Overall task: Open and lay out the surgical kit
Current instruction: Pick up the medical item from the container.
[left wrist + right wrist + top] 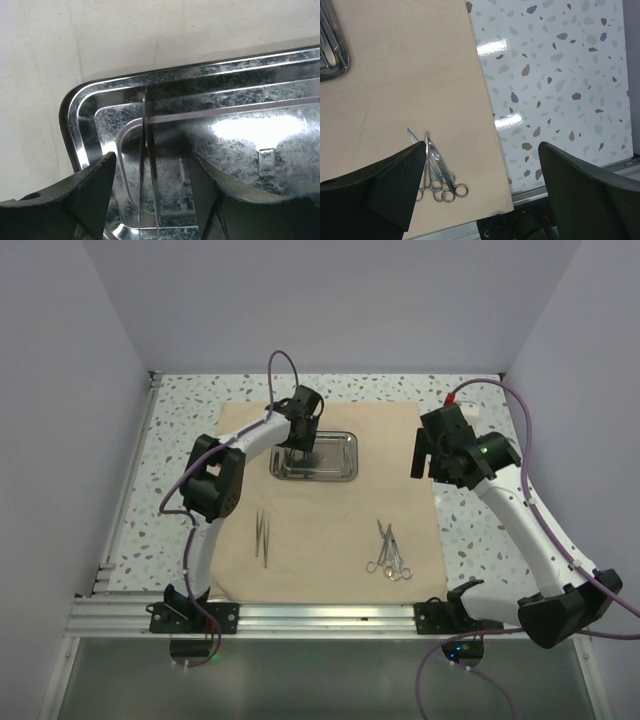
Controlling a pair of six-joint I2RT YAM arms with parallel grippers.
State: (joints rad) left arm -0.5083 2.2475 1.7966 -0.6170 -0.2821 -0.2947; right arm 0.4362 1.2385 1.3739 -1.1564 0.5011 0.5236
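The tan cloth wrap [330, 540] lies spread flat on the table. The steel tray [335, 468] stands on its far middle. My left gripper [298, 452] reaches down into the tray's left end. In the left wrist view it is open [152, 200], and its fingers [95, 190] straddle a thin pair of tweezers [149, 170] lying in the tray [235, 130] without touching it. Two more pairs of tweezers [263, 535] lie on the cloth's left part. Ring-handled scissors and forceps [388, 552] lie on the cloth's right part. My right gripper [418, 455] is open and empty [482, 185], raised over the cloth's right edge, with the scissors [437, 175] below.
The speckled table [555, 75] lies bare to the right of the cloth [410, 75]. A corner of the tray [332, 55] shows in the right wrist view. White walls enclose the table on three sides. A metal rail [320, 615] runs along the near edge.
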